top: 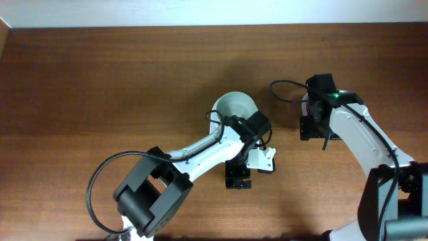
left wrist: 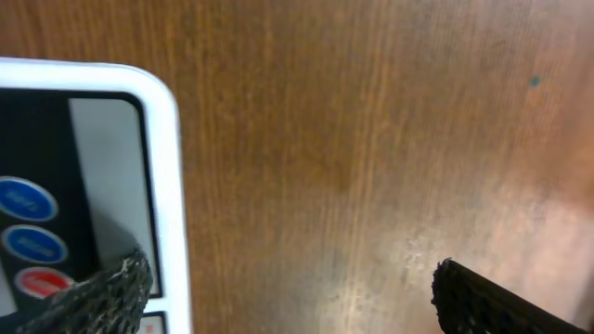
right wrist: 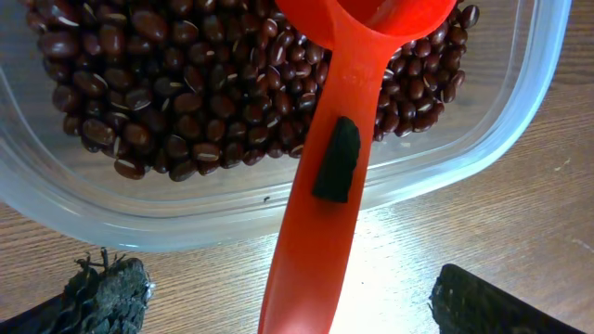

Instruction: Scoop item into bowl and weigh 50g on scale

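Dark reddish-brown beans [right wrist: 186, 83] fill a clear plastic container [right wrist: 204, 218] in the right wrist view. A red scoop [right wrist: 320, 241] lies with its cup on the beans and its handle running out over the rim. My right gripper [right wrist: 292, 297] is open, its fingers wide on either side of the handle and apart from it. The white bowl [top: 235, 107] sits mid-table, partly under my left arm. My left gripper [left wrist: 288, 301] is open over bare wood, beside the corner of the white scale [left wrist: 167, 186], with one fingertip [left wrist: 107, 292] over the scale's edge.
The scale's dark panel carries a grey display [left wrist: 107, 176] and round blue and red buttons [left wrist: 23, 199]. From above, the right gripper [top: 312, 127] hides the container and the left gripper [top: 239, 177] hangs low near the front. Brown wooden table [top: 100, 80] all around.
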Motion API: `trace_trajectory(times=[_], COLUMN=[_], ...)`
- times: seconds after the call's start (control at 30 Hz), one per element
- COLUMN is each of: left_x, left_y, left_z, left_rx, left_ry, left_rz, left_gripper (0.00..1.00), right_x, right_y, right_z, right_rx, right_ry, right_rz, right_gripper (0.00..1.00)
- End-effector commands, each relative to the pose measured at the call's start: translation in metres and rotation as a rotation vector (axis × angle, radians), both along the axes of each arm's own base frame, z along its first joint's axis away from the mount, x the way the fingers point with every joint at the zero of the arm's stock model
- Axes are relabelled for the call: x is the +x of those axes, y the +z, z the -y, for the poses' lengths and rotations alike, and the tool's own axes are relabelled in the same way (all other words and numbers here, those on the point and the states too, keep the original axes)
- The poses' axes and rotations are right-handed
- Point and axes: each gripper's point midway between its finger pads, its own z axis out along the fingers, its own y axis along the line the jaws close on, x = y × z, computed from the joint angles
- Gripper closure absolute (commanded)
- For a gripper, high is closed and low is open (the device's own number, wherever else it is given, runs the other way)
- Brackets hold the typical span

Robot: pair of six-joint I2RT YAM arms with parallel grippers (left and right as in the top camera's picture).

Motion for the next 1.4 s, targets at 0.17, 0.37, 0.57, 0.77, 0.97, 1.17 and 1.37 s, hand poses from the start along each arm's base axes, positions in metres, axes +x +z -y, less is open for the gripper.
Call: trace_trajectory(times=[0.17,0.37,0.57,0.77,0.97,1.17,1.37], left_x=[-0.019,0.017,0.192,0.271,0.298,0.297,0.298], left_y=[0.109,0.178,0.242,0.274,0.256,0.230,0.225], left_z=[0.038,0.008,-0.110,-0.193,-0.230,-0.210,-0.177], left_rx=[-0.252,-0.405,-0.638,-0.805,-0.823,-0.775,-0.790], left_ry=[0.126,0.341,1.087,1.274,1.424,1.410,1.348], left_rz=[-0.108,0.020,0.420,0.654,0.651,0.581,0.558], left_gripper=[0.01,0.01,0.01,0.01,0.01,0.01,0.00], right_x=[0.008,0.008,0.008,0.008,0.008,0.008,0.008], right_y=[0.005,0.005,0.005,0.005,0.005,0.005,0.005], right_z=[0.000,0.000,0.000,0.000,0.000,0.000,0.000], right_rx=[0.009,0.009,0.009,0.009,0.009,0.009,0.009], right_ry=[-0.016,-0.016,-0.016,-0.016,-0.016,-0.016,-0.016], right_rz=[0.026,0.026,0.026,0.026,0.026,0.026,0.026], right_gripper=[0.01,0.01,0.01,0.01,0.01,0.01,0.01])
